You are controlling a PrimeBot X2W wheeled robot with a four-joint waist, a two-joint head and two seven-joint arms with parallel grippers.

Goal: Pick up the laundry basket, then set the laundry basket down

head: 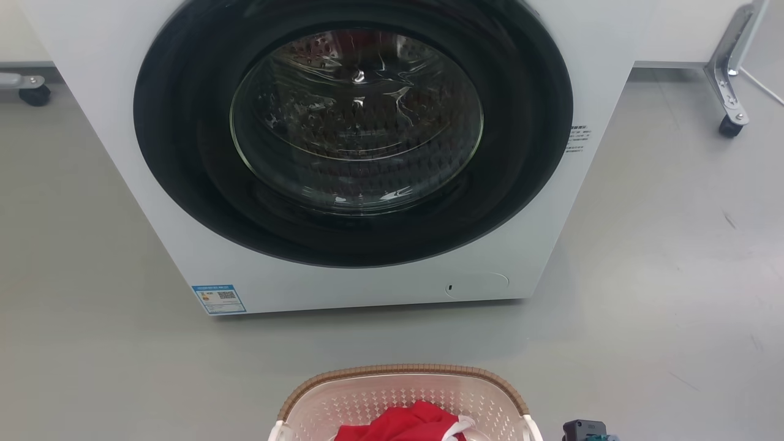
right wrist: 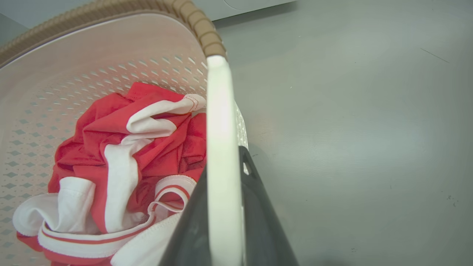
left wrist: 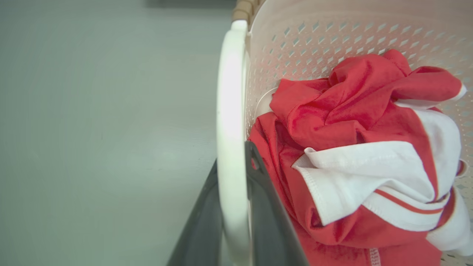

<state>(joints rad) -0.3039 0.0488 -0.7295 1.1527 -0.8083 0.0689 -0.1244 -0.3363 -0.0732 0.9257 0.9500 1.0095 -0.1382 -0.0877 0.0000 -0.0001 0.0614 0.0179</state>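
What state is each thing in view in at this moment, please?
washing machine door: shut.
laundry basket: upright, loaded.
red and white garment: crumpled, inside the basket.
left gripper: shut on the basket's left white handle.
right gripper: shut on the basket's right white handle.

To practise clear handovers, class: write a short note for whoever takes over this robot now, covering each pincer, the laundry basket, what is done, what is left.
Left pincer: shut on the laundry basket's left handle.
Right pincer: shut on the right handle.
Basket: before the washing machine, red and white garment inside; lifted or not, cannot tell.
Done: both handles gripped. Left: lift if needed, then set down.
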